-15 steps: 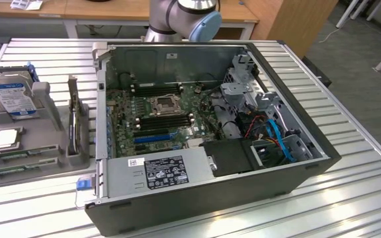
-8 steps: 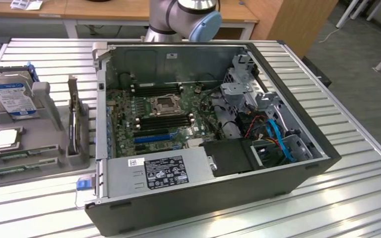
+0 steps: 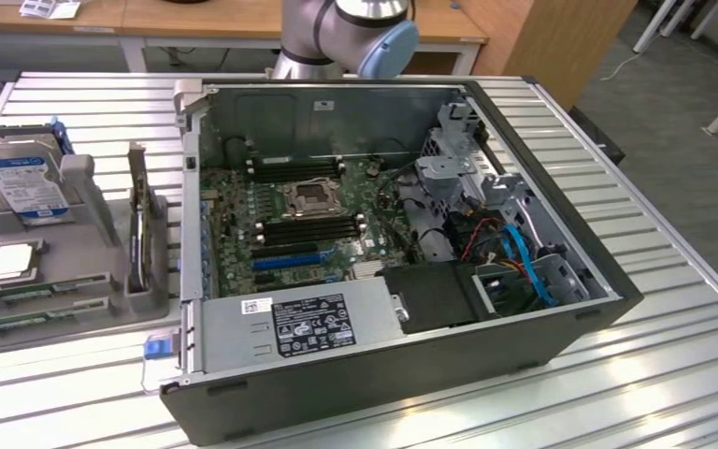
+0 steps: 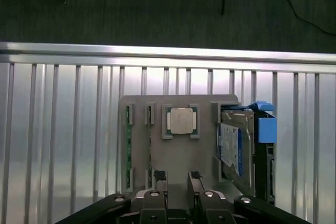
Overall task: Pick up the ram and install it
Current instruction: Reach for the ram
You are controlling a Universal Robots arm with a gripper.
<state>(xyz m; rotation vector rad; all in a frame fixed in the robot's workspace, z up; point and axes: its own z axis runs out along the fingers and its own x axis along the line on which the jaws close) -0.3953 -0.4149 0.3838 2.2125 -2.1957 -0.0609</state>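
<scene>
Shows a slatted metal table (image 3: 696, 309) carrying an open computer case (image 3: 372, 383) and, toward the exterior view's left, a grey holder tray (image 3: 78, 267). Looks down from the wrist onto that tray, with the gripper (image 4: 177, 176) above it, part open and pinching nothing. Places the ram (image 4: 127, 150), a thin green stick, on edge in a tray groove, apart from the gripper, at the end farthest from the silver hard drive (image 4: 230, 148), a square processor chip (image 4: 181, 120) lying between. Reads as the reach for pickup, with the ram not yet in the black motherboard slots (image 3: 309, 229). Seems to call for lining up along the stick's long thin edge and closing squarely, sparing the neighbouring parts
</scene>
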